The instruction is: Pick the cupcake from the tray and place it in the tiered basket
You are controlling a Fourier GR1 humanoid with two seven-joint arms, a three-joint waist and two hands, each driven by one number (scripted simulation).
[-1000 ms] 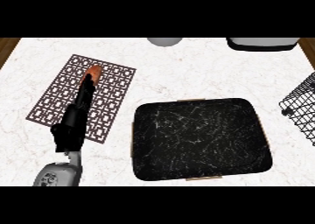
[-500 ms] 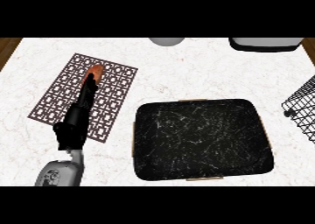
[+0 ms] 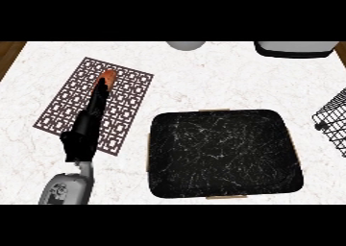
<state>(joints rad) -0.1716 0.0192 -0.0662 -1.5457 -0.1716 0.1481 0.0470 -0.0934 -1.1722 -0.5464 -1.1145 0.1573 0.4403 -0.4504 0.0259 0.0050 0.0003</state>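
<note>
My left hand [image 3: 87,126] stretches up the left side of the counter, seen edge-on, with its fingers straight over a brown patterned mat [image 3: 133,98]. A small orange-brown thing [image 3: 108,75] shows just past the fingertips, touching them; the hand hides most of it, so I cannot tell whether it is the cupcake. The black marbled tray [image 3: 226,153] lies in the middle with nothing on it. Part of the black wire tiered basket [image 3: 338,122] shows at the right edge. My right hand is out of view.
A grey round object [image 3: 186,45] and a white appliance with a dark rim [image 3: 296,48] stand at the counter's far edge. White marble counter [image 3: 226,81] stretches between mat, tray and basket. Wooden floor [image 3: 2,57] shows past the left edge.
The whole view has shifted slightly to the right; the left hand has stayed where it was over the mat. Nothing else has moved.
</note>
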